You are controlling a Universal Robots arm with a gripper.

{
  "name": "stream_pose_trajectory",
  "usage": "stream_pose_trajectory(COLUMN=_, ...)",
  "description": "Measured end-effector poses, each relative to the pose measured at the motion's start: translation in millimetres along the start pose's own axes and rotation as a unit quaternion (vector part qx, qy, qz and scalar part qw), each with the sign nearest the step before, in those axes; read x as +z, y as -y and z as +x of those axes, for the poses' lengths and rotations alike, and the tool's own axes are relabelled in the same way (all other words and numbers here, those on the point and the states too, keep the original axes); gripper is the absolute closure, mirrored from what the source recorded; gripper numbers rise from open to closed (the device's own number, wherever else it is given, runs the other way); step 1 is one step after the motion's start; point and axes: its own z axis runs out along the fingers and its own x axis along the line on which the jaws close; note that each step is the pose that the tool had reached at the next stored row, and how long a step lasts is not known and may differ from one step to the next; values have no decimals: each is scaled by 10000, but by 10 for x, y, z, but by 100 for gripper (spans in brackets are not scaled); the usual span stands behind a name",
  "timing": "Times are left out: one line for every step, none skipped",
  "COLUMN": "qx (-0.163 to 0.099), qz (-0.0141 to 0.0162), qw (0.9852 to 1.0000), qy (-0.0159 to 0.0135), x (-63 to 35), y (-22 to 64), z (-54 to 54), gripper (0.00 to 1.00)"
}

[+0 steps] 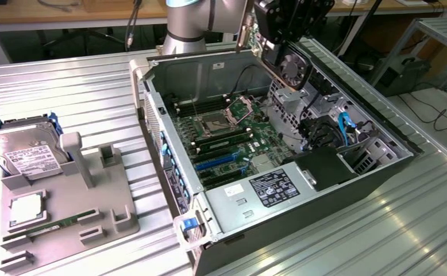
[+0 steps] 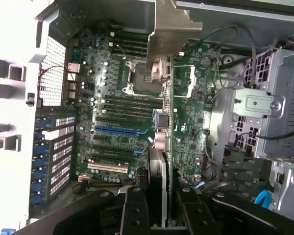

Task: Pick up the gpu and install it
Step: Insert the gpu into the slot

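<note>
Ribbed metal table (image 1: 70, 98): above the open case (image 1: 200, 77), the gripper (image 2: 161, 198) has jaws clamped on the gpu (image 2: 161, 120) (held end hidden).

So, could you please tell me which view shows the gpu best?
The exterior view: the gpu shows its fan face, held above the open case. The wrist view sees it edge-on, with its bracket.
</note>
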Motion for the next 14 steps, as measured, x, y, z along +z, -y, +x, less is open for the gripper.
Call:
stream_pose_trajectory(qx=-58, qz=0, qw=10000, qy=0, x=0, y=0, z=1, gripper=73)
stream_pose_trajectory(qx=-114, qz=0, qw=9999, qy=1, x=0, y=0, z=2, gripper=73)
stream_pose_trajectory(qx=-164, qz=0, qw=9999, qy=1, x=0, y=0, z=3, gripper=73)
stream_pose_trajectory(qx=-219, qz=0, qw=9998, qy=1, x=0, y=-1, z=5, gripper=73)
stream_pose_trajectory(qx=-270, qz=0, qw=9996, qy=1, x=0, y=-1, z=7, gripper=73)
stream_pose_trajectory(qx=-343, qz=0, qw=9994, qy=1, x=0, y=-1, z=10, gripper=73)
stream_pose_trajectory(qx=-397, qz=0, qw=9992, qy=2, x=0, y=-1, z=12, gripper=73)
stream_pose_trajectory(qx=-485, qz=-1, qw=9988, qy=2, x=0, y=-1, z=16, gripper=73)
stream_pose_trajectory(qx=-545, qz=0, qw=9985, qy=2, x=0, y=-1, z=17, gripper=73)
stream_pose_trajectory(qx=-597, qz=0, qw=9982, qy=2, x=0, y=-1, z=19, gripper=73)
stream_pose_trajectory(qx=-718, qz=-1, qw=9974, qy=3, x=1, y=-1, z=25, gripper=73)
stream_pose_trajectory(qx=-797, qz=-1, qw=9968, qy=3, x=1, y=-1, z=28, gripper=73)
stream_pose_trajectory(qx=-875, qz=-1, qw=9962, qy=4, x=1, y=-1, z=32, gripper=73)
stream_pose_trajectory(qx=-920, qz=-1, qw=9958, qy=4, x=1, y=0, z=34, gripper=73)
